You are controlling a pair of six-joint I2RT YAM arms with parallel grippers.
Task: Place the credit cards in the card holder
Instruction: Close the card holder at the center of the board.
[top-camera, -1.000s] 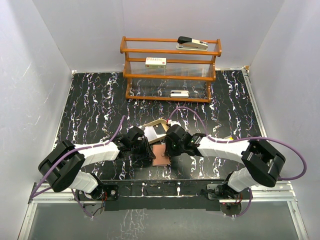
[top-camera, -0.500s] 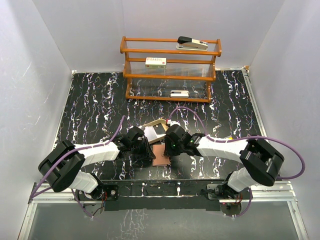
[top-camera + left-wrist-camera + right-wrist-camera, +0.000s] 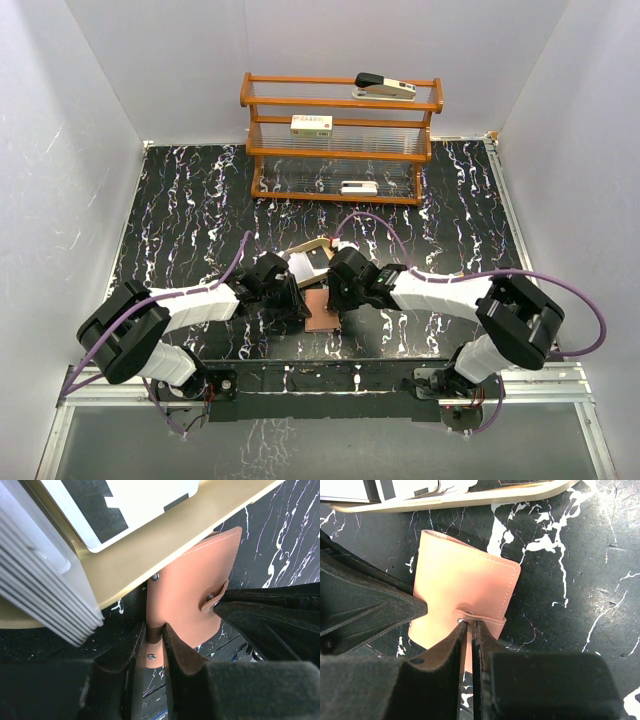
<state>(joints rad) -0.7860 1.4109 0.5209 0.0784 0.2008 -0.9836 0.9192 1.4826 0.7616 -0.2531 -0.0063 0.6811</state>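
Plain white walls (image 3: 90, 120) on 3 sides, light soft and even. Tabletop (image 3: 180, 200) is black w/ white marble-like veins. At the back, approx. centre, an orange-brown wooden rack (image 3: 300, 103) w/ clear shelves — black-and-white stapler (image 3: 385, 86) on top, white labelled box (image 3: 311, 125) mid, small white box (image 3: 358, 187) at bottom. Metal rail (image 3: 560, 375) along the near edge.

Top camera looks down from behind over the whole table (image 3: 180, 220). Both wrist cameras sit close above the wallet (image 3: 465, 580), seemingly from opposite sides.

place: lab test booth | cues: white walls (image 3: 70, 150), black marbled table (image 3: 180, 200)
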